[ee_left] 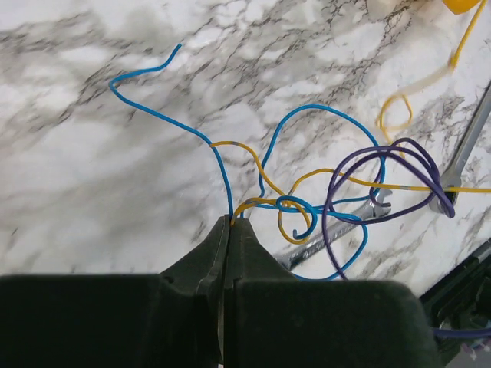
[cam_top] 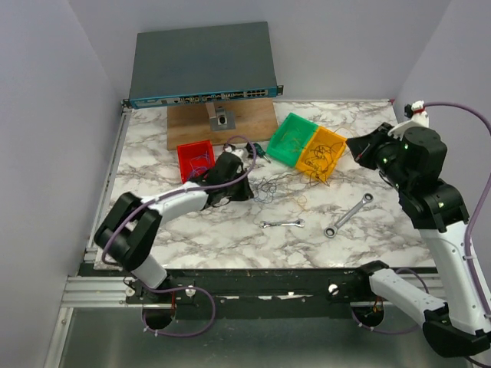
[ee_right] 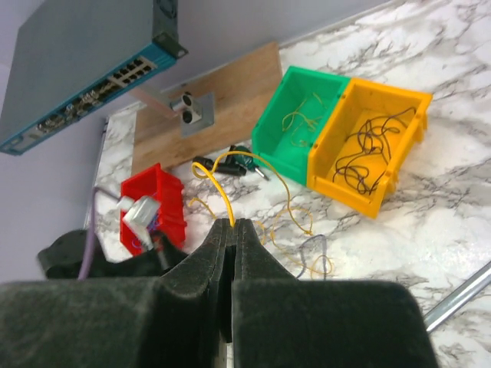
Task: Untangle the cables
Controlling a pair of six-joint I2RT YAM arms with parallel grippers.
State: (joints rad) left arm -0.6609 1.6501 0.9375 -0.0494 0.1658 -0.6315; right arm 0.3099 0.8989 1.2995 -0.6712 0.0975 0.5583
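Looking down the left wrist, I see my left gripper (ee_left: 229, 230) clenched on the cables (ee_left: 288, 205), which lie knotted mid-table, just near of the green bin (cam_top: 291, 158). My right gripper (ee_right: 232, 228), raised at right, pinches one yellow strand (ee_right: 221, 198).

cables (cam_top: 270, 186): strands too small to separate, top view | wrench (ee_left: 466, 152): cut off by right edge, left wrist view

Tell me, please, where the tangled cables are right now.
In the top view the cables lie near the middle, just right of the left gripper and below the green bin.
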